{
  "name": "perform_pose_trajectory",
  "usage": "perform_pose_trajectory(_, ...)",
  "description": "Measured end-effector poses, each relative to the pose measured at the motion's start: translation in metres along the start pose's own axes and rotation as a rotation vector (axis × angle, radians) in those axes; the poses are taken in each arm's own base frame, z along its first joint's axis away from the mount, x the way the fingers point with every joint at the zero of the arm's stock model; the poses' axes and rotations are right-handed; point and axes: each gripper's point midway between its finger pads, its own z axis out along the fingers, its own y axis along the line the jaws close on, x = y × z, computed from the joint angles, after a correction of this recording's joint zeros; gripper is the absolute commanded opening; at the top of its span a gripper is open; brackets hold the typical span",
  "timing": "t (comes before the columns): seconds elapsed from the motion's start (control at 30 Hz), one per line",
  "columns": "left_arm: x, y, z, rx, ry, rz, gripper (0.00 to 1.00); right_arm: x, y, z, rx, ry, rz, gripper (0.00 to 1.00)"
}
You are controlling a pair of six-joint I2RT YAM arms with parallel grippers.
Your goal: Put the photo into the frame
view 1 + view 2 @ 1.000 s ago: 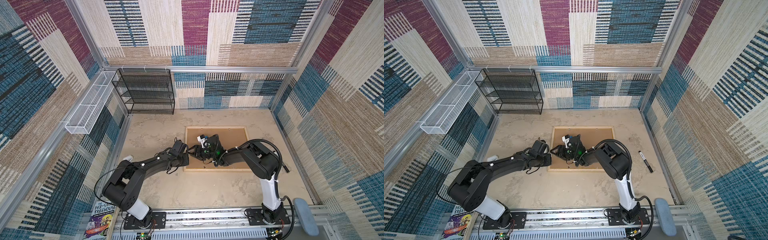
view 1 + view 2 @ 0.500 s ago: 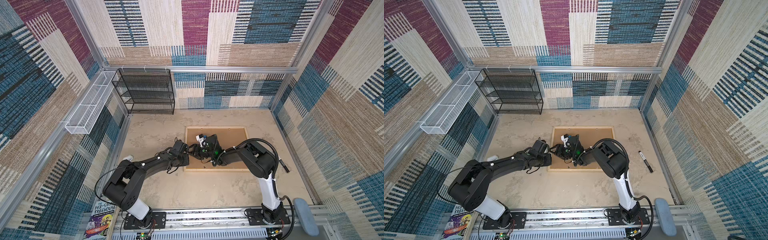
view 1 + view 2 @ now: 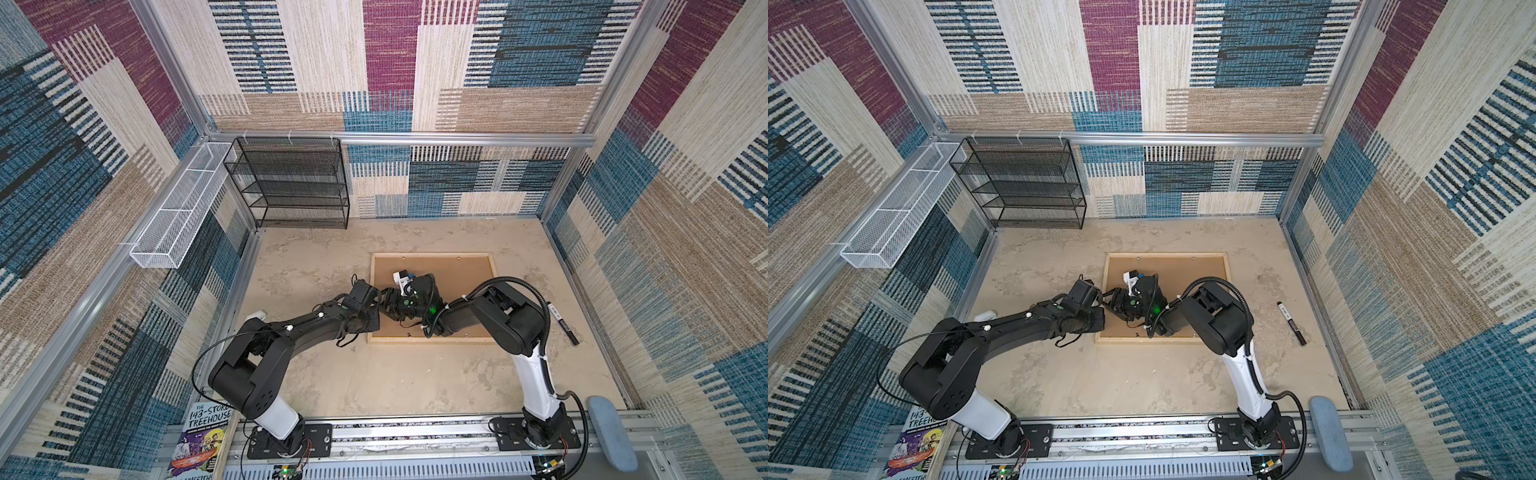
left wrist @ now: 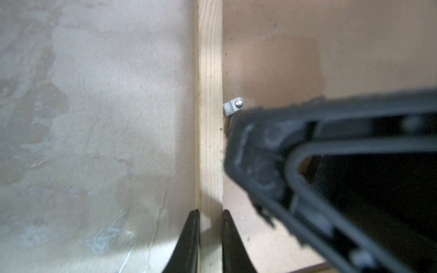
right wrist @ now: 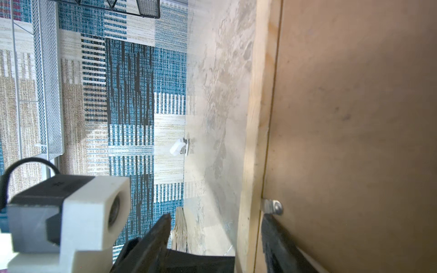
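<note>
Left wrist view: left gripper (image 4: 210, 227) clamped the frame (image 4: 209, 118) rail; right gripper (image 5: 212, 227) stood jaws apart at the metal tab (image 5: 273, 206). The photo was not visible. Slipping off the tab, that gripper could gouge the backing board (image 5: 354, 118)

A black mesh shelf rack (image 3: 291, 183) stands at the worktop's (image 3: 415, 374) 11 o'clock corner, with a white wire basket (image 3: 183, 208) on the wall beside it. A black marker (image 3: 562, 323) lies at 3 o'clock, a Treehouse book (image 3: 203, 436) at 7 and a blue-grey pad (image 3: 611, 432) at 5.
</note>
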Motion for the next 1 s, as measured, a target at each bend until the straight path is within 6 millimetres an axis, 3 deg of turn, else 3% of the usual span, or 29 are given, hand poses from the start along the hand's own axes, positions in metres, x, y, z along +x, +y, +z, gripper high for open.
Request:
perform_pose_trajectory(0.3, 0.0, 0.0, 0.0, -0.013, -0.008, 0.004, 0.16, -0.001, 0.001, 0.002, -0.003, -0.012, 0.03, 0.63)
perform_pose_trajectory(0.53, 0.0, 0.001, 0.0, -0.021, -0.012, -0.005, 0.16, -0.001, -0.001, -0.004, 0.069, -0.028, -0.046, 0.59)
perform_pose_trajectory(0.67, 0.0, -0.008, 0.0, 0.019, -0.009, -0.007, 0.16, -0.002, -0.005, -0.008, 0.092, -0.037, -0.074, 0.58)
perform_pose_trajectory(1.0, -0.001, -0.006, 0.001, 0.013, -0.015, -0.009, 0.16, -0.001, -0.005, -0.003, 0.07, -0.015, -0.086, 0.59)
